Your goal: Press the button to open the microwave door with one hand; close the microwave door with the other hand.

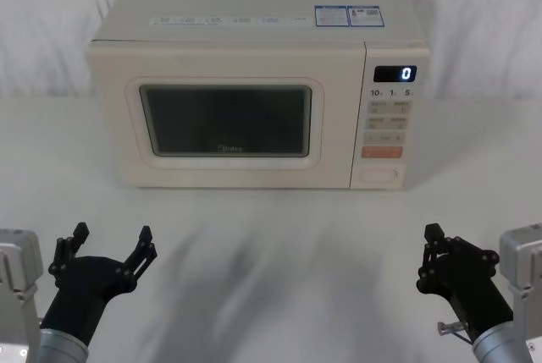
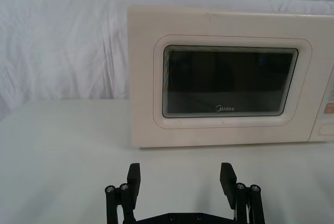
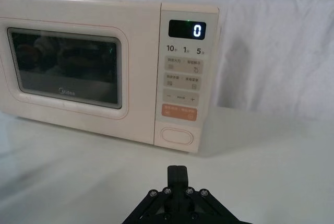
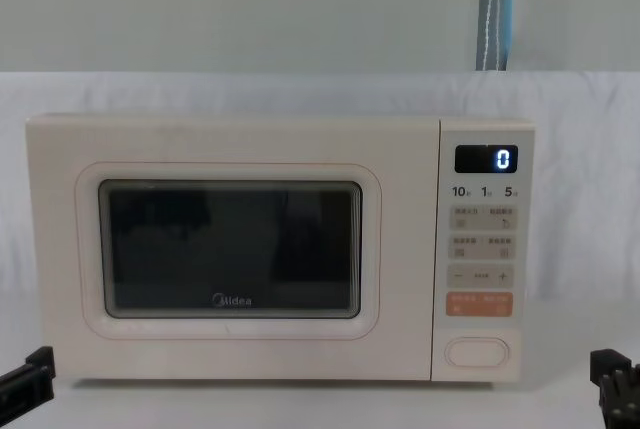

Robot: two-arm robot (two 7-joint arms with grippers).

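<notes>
A cream microwave [image 1: 254, 33] stands at the back middle of the white table, its door [image 1: 224, 122] closed flush. The dark window with the Midea logo shows on the door [image 4: 230, 249] [image 2: 229, 83]. The wide oval button [image 1: 378, 174] [image 3: 177, 134] [image 4: 477, 351] sits at the bottom of the control panel, under the orange key. My left gripper [image 1: 112, 243] [image 2: 181, 176] hovers open near the table's front left, well short of the door. My right gripper [image 1: 434, 232] [image 3: 177, 171] is shut at the front right, its fingertips together and pointing towards the button from a distance.
A black display [image 1: 395, 74] reads 0 at the top of the panel. White cloth [image 3: 282, 51] covers the table and hangs behind the oven. Bare table surface [image 1: 279, 244] lies between both grippers and the microwave's front.
</notes>
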